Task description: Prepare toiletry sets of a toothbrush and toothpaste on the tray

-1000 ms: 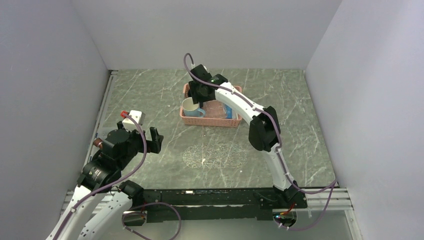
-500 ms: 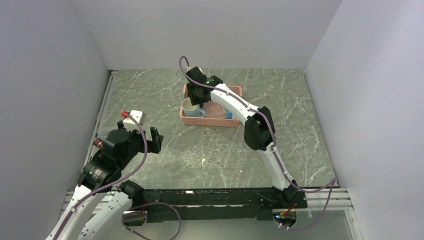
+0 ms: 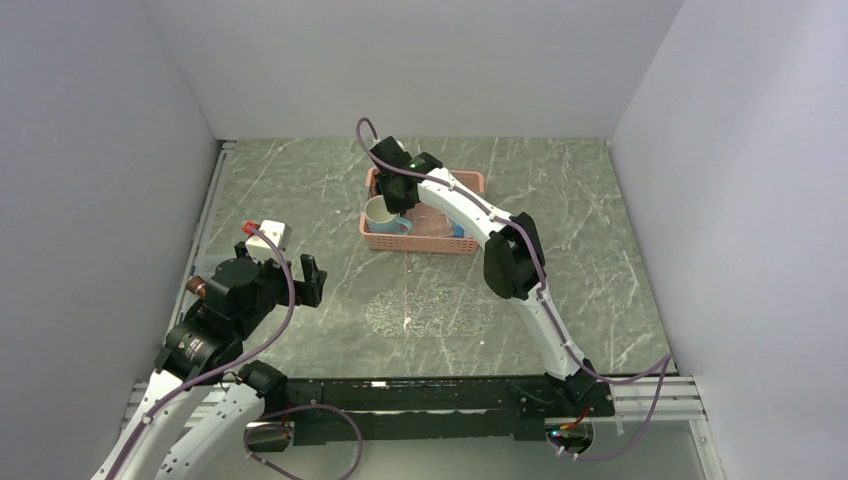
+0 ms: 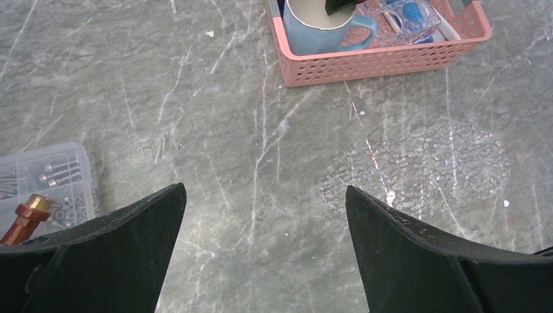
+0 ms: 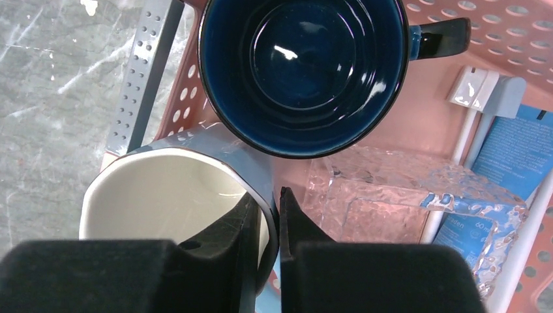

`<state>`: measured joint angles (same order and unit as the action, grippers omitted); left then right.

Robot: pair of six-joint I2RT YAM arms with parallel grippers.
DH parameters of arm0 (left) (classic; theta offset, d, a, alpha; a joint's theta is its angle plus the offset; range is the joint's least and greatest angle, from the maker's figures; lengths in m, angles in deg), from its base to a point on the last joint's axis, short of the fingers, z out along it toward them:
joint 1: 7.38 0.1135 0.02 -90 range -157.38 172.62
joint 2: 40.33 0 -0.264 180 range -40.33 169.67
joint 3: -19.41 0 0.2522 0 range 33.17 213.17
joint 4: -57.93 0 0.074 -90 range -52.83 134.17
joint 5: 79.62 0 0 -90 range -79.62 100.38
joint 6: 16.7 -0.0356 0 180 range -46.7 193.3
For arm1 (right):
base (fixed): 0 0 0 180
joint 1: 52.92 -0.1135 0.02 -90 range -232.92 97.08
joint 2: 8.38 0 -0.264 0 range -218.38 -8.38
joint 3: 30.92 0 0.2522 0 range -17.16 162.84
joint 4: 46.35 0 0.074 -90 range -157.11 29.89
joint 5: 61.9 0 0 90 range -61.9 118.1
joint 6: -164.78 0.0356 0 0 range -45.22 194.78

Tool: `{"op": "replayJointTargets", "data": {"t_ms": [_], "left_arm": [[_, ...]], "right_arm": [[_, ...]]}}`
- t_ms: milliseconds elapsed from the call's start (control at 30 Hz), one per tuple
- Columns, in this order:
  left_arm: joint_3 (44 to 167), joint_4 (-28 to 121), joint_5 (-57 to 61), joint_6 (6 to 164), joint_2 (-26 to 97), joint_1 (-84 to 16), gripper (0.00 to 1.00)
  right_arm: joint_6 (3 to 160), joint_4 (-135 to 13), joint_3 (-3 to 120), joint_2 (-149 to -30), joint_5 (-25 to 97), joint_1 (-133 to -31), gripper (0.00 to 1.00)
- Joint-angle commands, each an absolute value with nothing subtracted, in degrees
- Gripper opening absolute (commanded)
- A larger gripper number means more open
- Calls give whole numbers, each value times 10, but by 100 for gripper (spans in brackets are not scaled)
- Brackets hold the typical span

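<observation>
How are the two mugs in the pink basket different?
The pale mug is light blue outside and cream inside; the dark mug is glossy navy inside. The right claw pinches the pale mug's rim; the dark mug is free. Both stand upright, empty, in the pink basket.

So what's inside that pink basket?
Two mugs: a pale blue mug, its rim pinched by the right gripper, and a dark blue mug. Also a clear textured piece, toothbrushes and toothpaste, partly hidden under it.

A robot lab cell: plain white partition walls (image 3: 420, 70) box in a marbled tabletop (image 3: 300, 180).
</observation>
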<state>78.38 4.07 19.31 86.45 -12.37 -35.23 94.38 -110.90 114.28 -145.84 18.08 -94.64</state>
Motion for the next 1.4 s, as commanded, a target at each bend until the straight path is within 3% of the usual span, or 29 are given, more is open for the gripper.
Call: {"op": "replayJointTargets", "data": {"t_ms": [0, 33, 900, 1367], "left_arm": [[783, 62, 203, 858, -126, -354, 99], [783, 61, 203, 858, -126, -354, 99], [784, 60, 207, 858, -118, -354, 99], [784, 63, 205, 858, -105, -354, 99]], "right_arm": [[940, -1117, 1168, -1455, 177, -950, 4], [940, -1117, 1168, -1453, 177, -949, 0], [953, -1118, 1180, -1314, 146, -950, 0], [972, -1083, 914, -1089, 131, -969, 0]]}}
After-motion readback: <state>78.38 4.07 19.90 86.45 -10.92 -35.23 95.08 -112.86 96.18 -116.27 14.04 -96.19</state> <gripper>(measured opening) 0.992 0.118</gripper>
